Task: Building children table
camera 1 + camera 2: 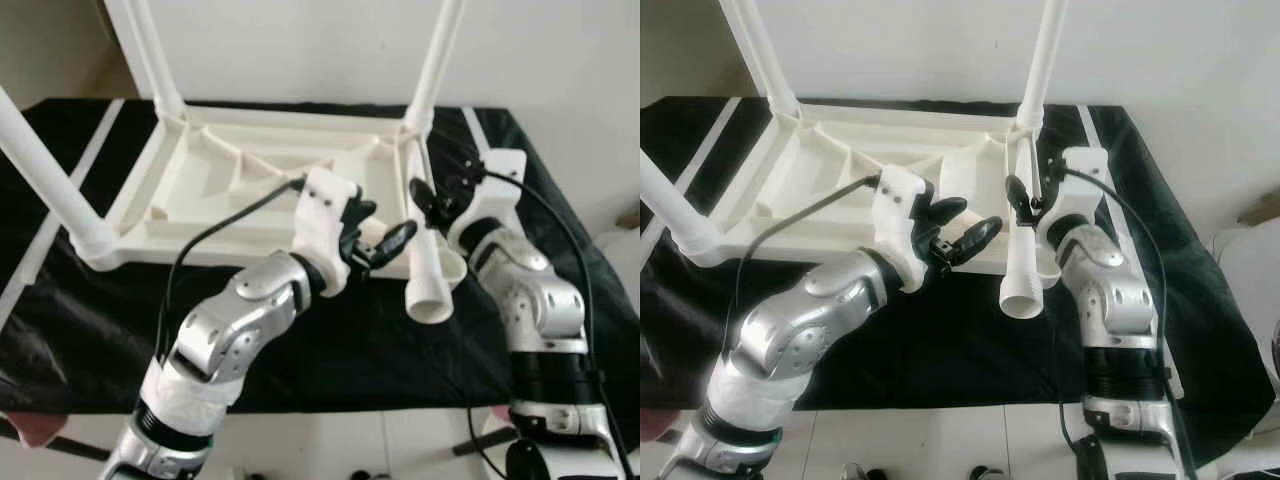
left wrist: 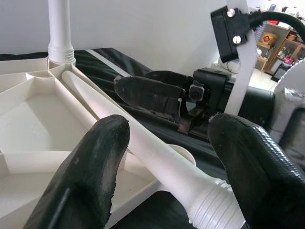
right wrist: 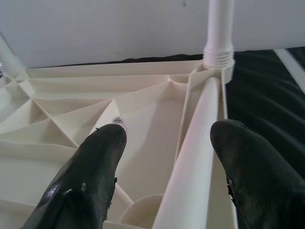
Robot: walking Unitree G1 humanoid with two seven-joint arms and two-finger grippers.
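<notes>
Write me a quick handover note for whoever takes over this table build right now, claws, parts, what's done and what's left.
Left claw: open, beside the loose white leg, not gripping.
Right claw: open, straddling the same leg farther up, not closed on it.
Tabletop: upside down on the black-covered surface.
Done: three legs stand in corner sockets, far left, far right, near left.
Left: the loose leg lies tilted along the tabletop's right edge, its threaded end overhanging toward the robot. The near-right socket is unfilled. Probably next: grip the leg, stand it up, seat it there.
</notes>
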